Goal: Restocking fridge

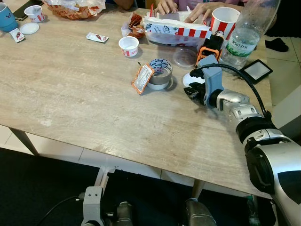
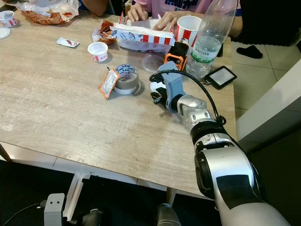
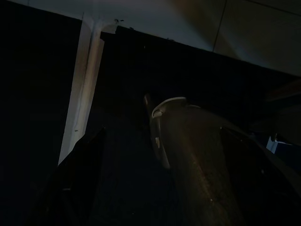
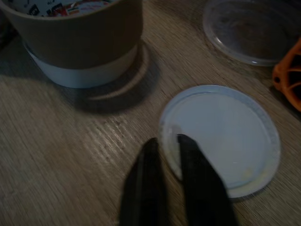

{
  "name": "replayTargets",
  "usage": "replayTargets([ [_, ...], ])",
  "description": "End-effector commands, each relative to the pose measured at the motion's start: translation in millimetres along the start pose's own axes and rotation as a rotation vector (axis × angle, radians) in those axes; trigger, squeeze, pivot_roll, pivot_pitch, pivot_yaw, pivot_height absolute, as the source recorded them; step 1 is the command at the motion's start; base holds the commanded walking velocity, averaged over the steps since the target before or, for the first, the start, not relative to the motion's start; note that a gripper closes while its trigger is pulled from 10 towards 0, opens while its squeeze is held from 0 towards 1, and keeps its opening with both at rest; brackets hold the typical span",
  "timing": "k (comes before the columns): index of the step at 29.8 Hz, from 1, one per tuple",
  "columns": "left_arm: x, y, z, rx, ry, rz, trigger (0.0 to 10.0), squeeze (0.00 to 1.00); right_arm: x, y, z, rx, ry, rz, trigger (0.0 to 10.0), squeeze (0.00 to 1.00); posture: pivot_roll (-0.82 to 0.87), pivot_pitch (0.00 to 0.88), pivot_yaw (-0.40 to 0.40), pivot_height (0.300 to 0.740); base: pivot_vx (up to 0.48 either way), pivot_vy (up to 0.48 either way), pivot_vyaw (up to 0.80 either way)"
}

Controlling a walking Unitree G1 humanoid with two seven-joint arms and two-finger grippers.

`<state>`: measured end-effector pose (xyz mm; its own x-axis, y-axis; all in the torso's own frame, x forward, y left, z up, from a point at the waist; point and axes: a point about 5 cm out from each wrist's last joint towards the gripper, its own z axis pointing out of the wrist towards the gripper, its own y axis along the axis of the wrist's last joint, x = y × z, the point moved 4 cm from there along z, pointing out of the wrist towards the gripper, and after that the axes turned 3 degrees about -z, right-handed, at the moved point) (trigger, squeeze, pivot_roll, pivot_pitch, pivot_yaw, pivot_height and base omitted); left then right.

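Observation:
A round white plastic lid (image 4: 221, 136) lies flat on the wooden table (image 1: 70, 94), just right of a roll of grey tape (image 1: 160, 73). My right gripper (image 4: 167, 141) is stretched over the table with its two black fingers nearly together astride the lid's rim, one finger over the lid and one outside it. In the eye views the same lid (image 2: 154, 87) peeks out under the gripper's blue mount (image 2: 171, 87). My left arm hangs below the table in the dark, beside a pale table leg (image 3: 82, 89).
A torn sauce packet (image 1: 142, 78) leans on the tape. A clear lid (image 1: 184, 57), an orange object (image 1: 209, 49), a water bottle (image 1: 244, 33), a KFC cup (image 1: 224, 21) and a food box (image 1: 174, 28) crowd the far right. A person's hands (image 1: 202, 9) rest there.

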<state>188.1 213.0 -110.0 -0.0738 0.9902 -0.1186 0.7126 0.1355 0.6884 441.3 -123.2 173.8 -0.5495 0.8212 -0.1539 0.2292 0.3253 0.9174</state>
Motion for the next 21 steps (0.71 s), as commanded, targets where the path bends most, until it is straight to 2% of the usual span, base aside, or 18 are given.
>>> replayTargets([
  [1,1.3,-13.0,-3.9,0.040,0.008,-0.006,10.0,0.00,4.7,-28.4,0.0,0.115,0.023,0.022,0.0,0.00,-0.06,0.232,0.003,0.740,0.000,0.000,0.00],
  [12,-2.8,-9.8,-1.3,0.038,0.000,-0.004,10.0,0.00,6.7,-31.7,-2.1,0.140,0.072,0.002,0.0,0.00,-0.06,0.214,0.000,0.740,0.000,0.000,0.00],
  [21,-5.0,-5.7,1.1,0.032,-0.003,-0.005,10.0,0.00,10.1,-9.5,-5.5,0.047,0.174,0.055,0.0,0.00,-0.06,0.199,-0.001,0.740,0.000,0.000,0.00],
])
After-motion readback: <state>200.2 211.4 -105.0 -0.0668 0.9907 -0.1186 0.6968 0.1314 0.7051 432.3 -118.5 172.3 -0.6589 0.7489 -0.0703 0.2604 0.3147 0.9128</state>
